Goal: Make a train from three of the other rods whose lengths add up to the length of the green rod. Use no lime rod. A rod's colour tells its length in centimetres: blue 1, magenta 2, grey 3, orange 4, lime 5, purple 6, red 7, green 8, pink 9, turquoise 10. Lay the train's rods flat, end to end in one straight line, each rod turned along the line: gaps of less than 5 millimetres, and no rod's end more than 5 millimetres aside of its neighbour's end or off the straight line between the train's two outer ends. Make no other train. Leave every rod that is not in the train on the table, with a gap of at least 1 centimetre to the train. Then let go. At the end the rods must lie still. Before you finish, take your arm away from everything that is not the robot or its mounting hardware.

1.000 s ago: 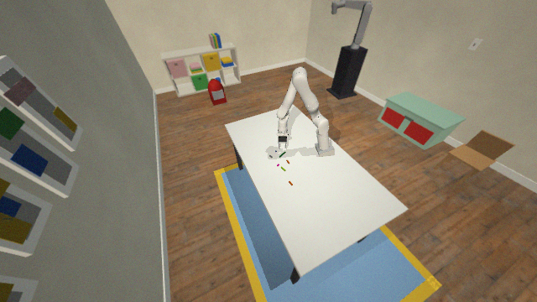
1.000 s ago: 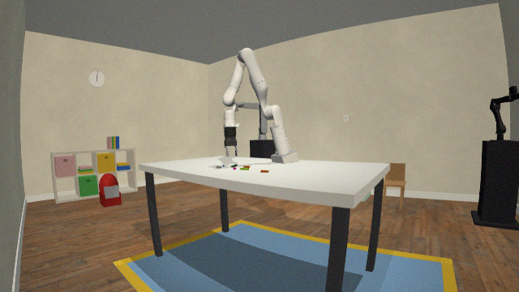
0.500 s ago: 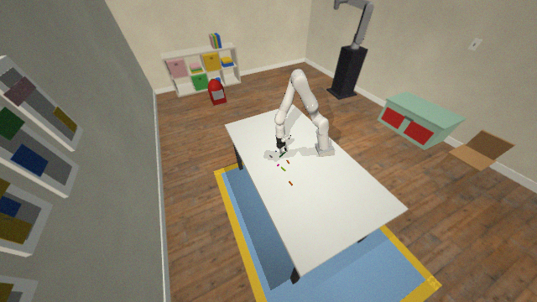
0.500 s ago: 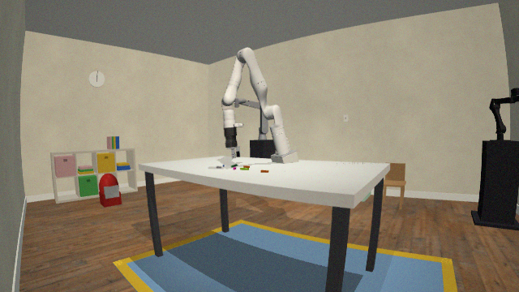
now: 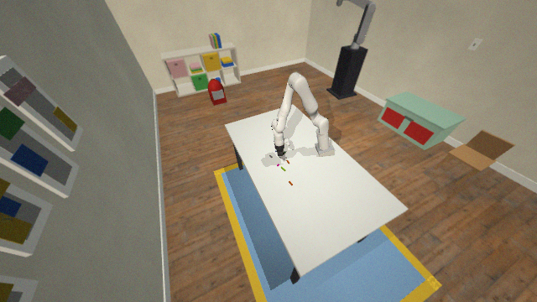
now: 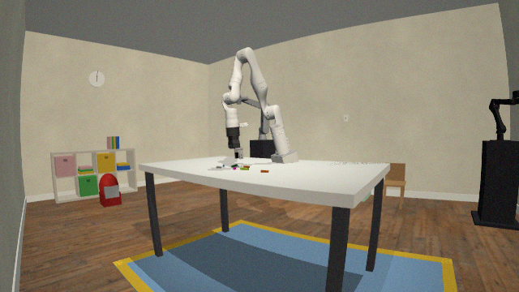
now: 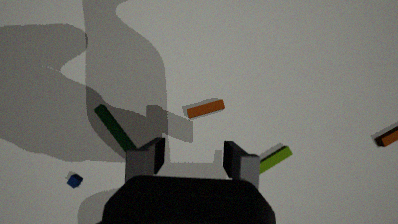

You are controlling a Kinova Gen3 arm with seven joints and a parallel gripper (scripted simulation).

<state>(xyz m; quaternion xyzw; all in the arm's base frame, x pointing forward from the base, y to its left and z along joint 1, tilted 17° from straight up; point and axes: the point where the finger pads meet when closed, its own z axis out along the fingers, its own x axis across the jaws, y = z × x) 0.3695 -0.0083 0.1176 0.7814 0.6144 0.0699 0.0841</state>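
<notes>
My gripper [image 7: 194,151] [image 5: 280,155] [image 6: 238,155] is open and empty, low over the white table [image 5: 336,197] [image 6: 304,182] [image 7: 310,50]. In the wrist view the dark green rod [image 7: 115,127] lies slantwise in shadow, with its near end by my left finger. An orange rod [image 7: 204,108] [image 5: 288,161] lies just ahead of the fingers. A lime rod [image 7: 275,158] [image 5: 283,169] [image 6: 244,168] lies by my right finger. A second orange rod [image 7: 388,136] [image 5: 290,183] [image 6: 264,171] lies further right. A small blue rod [image 7: 74,180] lies to the left. A magenta rod [image 5: 278,165] and a grey rod [image 5: 271,156] show only in the other views.
The arm's base [image 5: 325,148] [image 6: 285,157] stands on the table behind the rods. The rods lie in a loose cluster near the table's far left part. The table's left edge [image 5: 247,176] is close to the cluster.
</notes>
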